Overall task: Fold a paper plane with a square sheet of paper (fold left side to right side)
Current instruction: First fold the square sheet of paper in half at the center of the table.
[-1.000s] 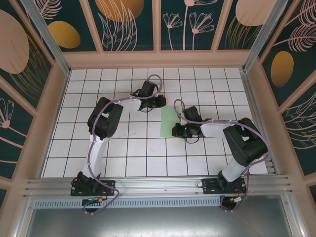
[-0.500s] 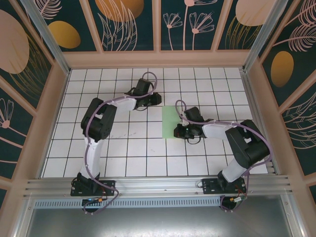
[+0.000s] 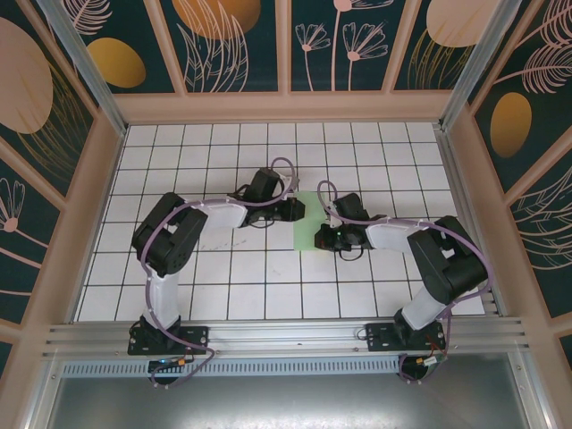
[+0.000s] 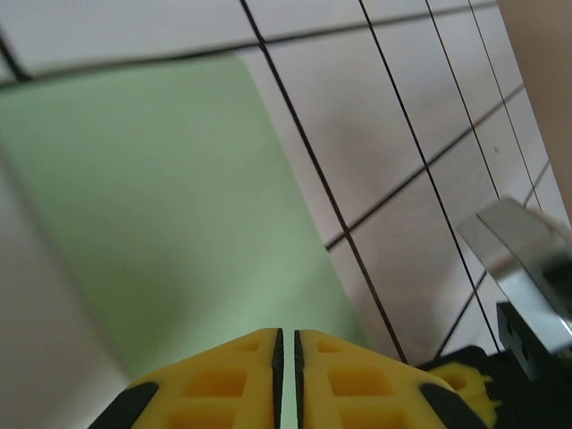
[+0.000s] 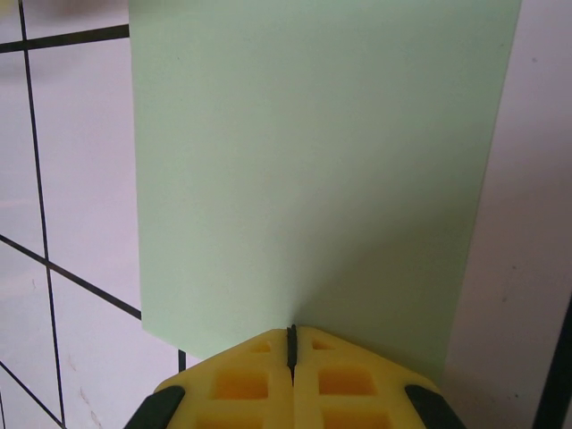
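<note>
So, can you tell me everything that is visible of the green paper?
The paper is a thin, matt, light green sheet, plain on the side that shows. It appears as a rectangle, longer than wide, lying flat on the white tiled table. The left gripper, fingers closed, is at its left edge; the right gripper, also closed, is at its right side. Only the right gripper's yellow tips meet the paper; whether they press or pinch it cannot be told.

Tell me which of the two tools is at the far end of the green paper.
The left tool, coming in from the left side at the far end of the paper. The right tool is toward the near end, on the right.
</note>
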Controlling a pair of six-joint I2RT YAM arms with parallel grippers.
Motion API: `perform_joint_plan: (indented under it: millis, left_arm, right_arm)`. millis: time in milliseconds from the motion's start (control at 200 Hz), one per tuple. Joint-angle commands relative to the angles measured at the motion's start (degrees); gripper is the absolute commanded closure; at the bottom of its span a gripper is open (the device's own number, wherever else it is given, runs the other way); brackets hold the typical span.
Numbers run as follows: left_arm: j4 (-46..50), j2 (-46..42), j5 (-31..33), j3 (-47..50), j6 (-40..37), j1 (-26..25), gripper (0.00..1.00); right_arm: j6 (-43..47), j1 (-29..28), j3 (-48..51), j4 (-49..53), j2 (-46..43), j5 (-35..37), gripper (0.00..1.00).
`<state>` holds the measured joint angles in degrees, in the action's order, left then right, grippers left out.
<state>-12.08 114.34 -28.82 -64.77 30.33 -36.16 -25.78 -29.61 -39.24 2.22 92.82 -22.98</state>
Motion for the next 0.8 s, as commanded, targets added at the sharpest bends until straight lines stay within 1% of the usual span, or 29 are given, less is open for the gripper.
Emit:
perform_joint_plan:
  millis: [0,295,380,555,796]
  left_arm:
    - [-2.4,1.6,-1.1,0.4,0.7,0.2,0.84]
    - [-1.4,5.0,1.5,-0.3,-0.3,-0.1,0.86]
    - [-1.3,5.3,3.3,-0.3,-0.8,-0.1,0.87]
    - [3.3,6.6,10.8,-2.6,-1.6,0.0,0.89]
    - [8.6,8.9,18.2,-7.5,-2.7,0.2,0.89]
  right_arm:
    - [1.1,0.4,2.1,10.1,3.4,4.6,1.00]
    - [1.3,0.4,1.6,11.5,3.5,5.6,1.00]
    - [1.4,0.4,1.7,11.8,3.5,5.9,0.99]
    - [1.7,0.4,1.5,13.0,3.5,6.7,1.00]
    - [2.3,0.4,1.4,14.3,3.8,7.6,1.00]
